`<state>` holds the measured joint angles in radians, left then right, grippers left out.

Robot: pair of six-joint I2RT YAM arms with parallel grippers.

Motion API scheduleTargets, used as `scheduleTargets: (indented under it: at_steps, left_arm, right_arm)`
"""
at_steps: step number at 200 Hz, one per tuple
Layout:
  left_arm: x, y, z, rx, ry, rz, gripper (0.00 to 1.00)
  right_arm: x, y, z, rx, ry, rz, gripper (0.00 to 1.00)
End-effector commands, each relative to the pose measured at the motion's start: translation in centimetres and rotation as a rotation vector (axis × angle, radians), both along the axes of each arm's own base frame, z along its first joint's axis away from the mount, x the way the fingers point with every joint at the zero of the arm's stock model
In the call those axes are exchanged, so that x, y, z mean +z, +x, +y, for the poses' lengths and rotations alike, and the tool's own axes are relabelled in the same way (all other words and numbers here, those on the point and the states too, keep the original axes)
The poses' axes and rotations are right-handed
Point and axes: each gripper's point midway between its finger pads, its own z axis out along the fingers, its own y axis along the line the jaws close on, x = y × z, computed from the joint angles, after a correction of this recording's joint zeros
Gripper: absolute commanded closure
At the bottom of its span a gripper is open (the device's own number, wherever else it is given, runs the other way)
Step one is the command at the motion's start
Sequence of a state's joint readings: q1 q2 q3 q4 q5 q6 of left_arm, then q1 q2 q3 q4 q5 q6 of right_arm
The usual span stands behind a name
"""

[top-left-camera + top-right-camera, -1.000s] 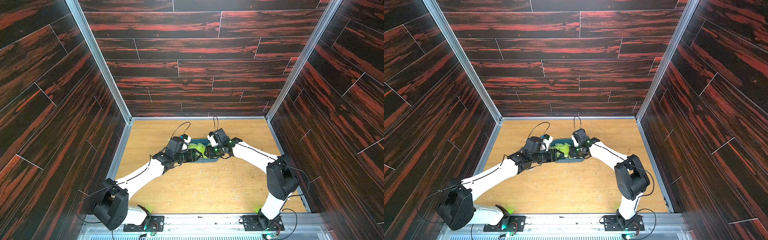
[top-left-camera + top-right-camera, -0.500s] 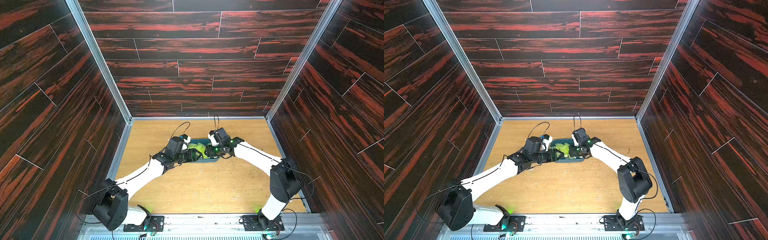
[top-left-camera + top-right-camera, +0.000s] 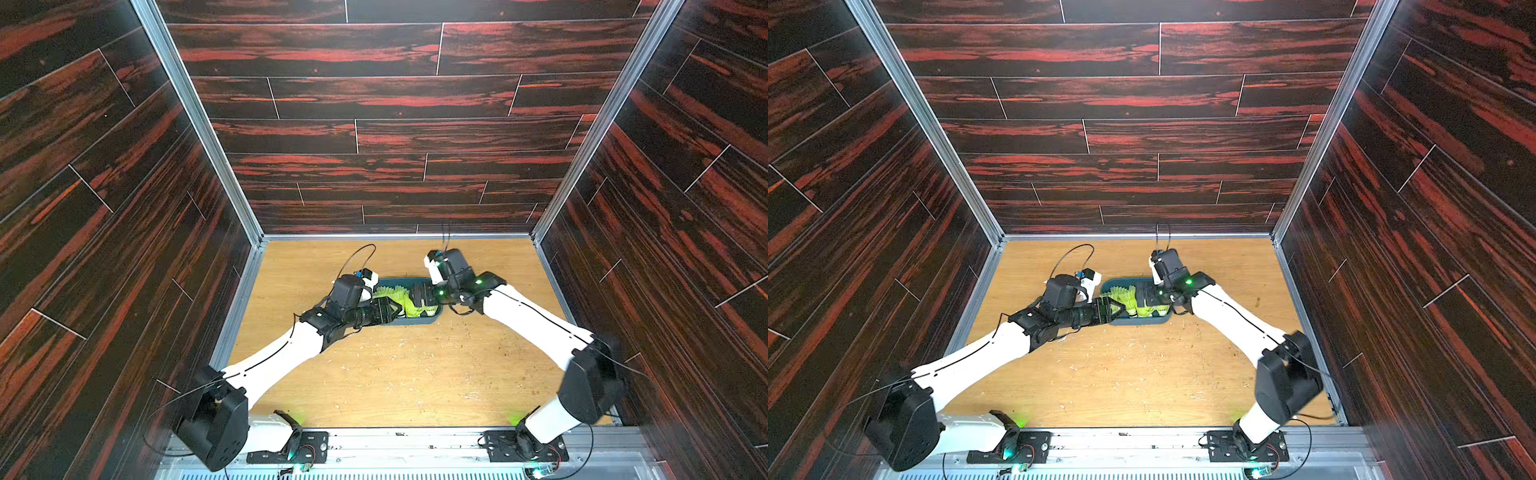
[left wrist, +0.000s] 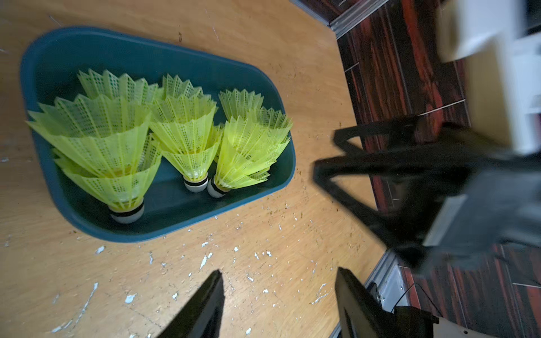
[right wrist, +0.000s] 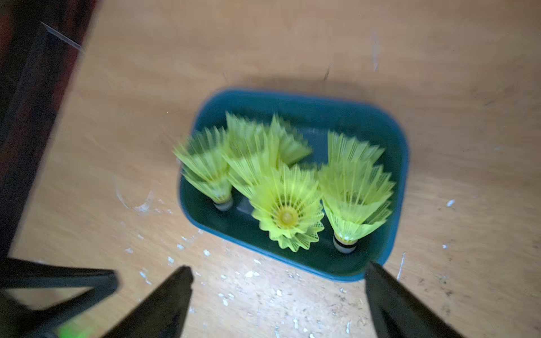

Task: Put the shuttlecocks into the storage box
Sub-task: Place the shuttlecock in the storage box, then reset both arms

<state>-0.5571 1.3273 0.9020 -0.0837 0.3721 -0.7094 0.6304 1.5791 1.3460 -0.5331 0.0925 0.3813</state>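
The teal storage box [image 3: 415, 321] [image 3: 1142, 321] sits mid-table. Several yellow-green shuttlecocks [image 3: 405, 301] [image 3: 1127, 299] stand in it, nested in stacks with white cork tips down. The left wrist view shows three stacks of shuttlecocks [image 4: 181, 131] in the box [image 4: 140, 234]. The blurred right wrist view shows the shuttlecocks [image 5: 287, 210] and box [image 5: 398, 164] too. My left gripper [image 3: 390, 311] [image 4: 278, 272] hovers at the box's left end, open and empty. My right gripper [image 3: 419, 295] [image 5: 277, 265] hangs over the box's right end, open wide and empty.
White flakes [image 4: 205, 260] litter the wooden tabletop [image 3: 395, 374] in front of the box. Dark wood-panel walls [image 3: 374, 137] with aluminium edges enclose the table on three sides. Both arms slant in from the front corners, and thin cables [image 3: 361, 253] loop above the wrists.
The right gripper's jaws have opened wide over the box, and the right arm's elbow has swung toward the front right. The left arm has barely moved.
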Motion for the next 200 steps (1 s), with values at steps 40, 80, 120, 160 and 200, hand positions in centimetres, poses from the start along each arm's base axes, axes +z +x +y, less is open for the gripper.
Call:
scheduleTargets:
  at_steps: [40,80,120,160,200]
  left_arm:
    - [0.5,-0.7,2.2,0.081,0.026,-0.004,0.34]
    - [1.3,-1.0,4.6,0.170,0.049,-0.050,0.00]
    - [2.6,-1.2,8.8,0.317,0.122,-0.105,0.00]
    - [5.5,-0.7,15.1,0.553,0.307,-0.246,0.00]
    - [5.4,-0.5,21.3,0.762,0.605,-0.349,0.00]
  right_arm:
    - [4.1,-1.8,-1.3,0.013,0.032,-0.092,0.02]
    - [5.1,-3.6,-2.1,0.052,0.082,-0.154,0.02]
    - [7.1,-3.8,-4.7,-0.028,0.089,-0.254,0.02]
    - [9.4,-1.2,-12.4,-0.387,-0.034,-0.364,0.02]
    - [9.3,-0.4,-19.9,-0.616,-0.216,-0.554,0.02]
